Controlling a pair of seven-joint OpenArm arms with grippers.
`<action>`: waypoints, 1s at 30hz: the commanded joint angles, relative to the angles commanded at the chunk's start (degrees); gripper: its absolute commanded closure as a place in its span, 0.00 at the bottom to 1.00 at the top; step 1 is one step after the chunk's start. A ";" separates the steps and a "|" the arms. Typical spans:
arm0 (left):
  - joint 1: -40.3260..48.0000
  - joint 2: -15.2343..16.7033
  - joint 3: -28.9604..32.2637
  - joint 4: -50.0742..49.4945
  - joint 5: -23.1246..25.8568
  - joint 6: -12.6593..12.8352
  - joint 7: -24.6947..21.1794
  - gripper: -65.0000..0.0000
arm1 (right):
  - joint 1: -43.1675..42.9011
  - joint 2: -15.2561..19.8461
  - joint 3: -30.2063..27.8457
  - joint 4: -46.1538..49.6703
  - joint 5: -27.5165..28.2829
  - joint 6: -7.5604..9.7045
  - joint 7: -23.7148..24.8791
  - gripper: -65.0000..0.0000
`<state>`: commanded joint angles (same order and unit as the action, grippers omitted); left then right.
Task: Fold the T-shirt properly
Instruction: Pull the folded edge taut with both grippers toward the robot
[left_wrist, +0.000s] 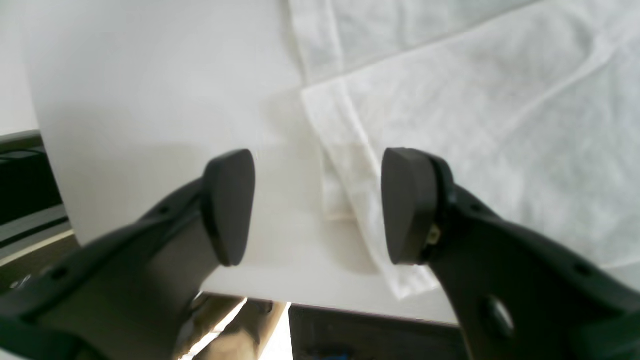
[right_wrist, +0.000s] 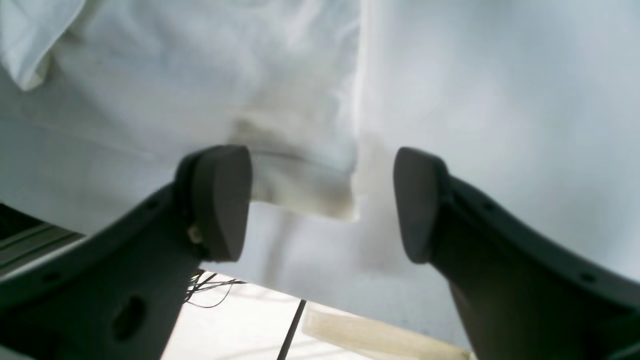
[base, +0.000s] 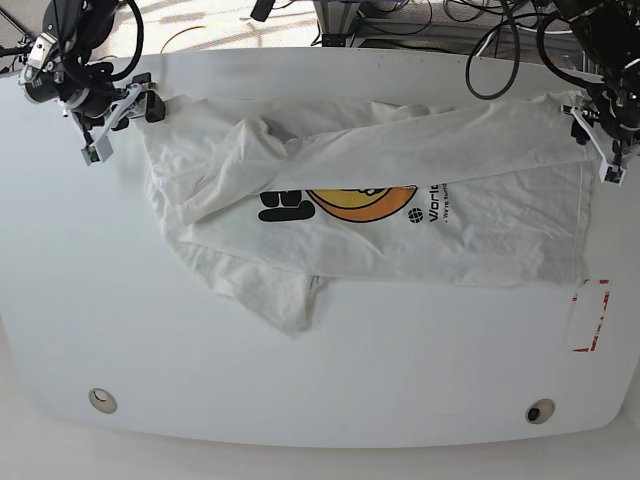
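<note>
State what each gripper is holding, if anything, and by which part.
Nothing is held. The left gripper and right gripper both stand open above corners of the T-shirt, jaws apart with no cloth pinched.

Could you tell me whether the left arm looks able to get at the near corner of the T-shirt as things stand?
Probably yes: the left pincer is open, with the T-shirt's corner hem lying flat on the table between its pads, and nothing covers it.
</note>
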<state>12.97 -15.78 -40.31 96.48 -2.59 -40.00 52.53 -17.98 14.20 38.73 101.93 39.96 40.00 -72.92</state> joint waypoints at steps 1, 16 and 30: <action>0.00 0.00 -0.26 -0.70 0.00 0.00 -0.09 0.43 | 0.00 -0.35 -0.09 0.00 0.00 0.00 0.00 0.35; -0.09 0.18 -0.09 -8.97 0.00 0.00 -0.18 0.44 | -0.35 -0.79 -0.18 -5.10 -4.31 0.00 2.64 0.49; 0.62 0.00 -0.44 -9.58 0.18 0.00 -0.09 0.93 | -4.04 -0.09 0.18 -4.57 -3.87 0.00 2.46 1.00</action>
<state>13.58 -15.78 -40.75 86.90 -2.42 -40.00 52.44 -22.02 14.11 38.90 97.36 36.09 40.00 -70.46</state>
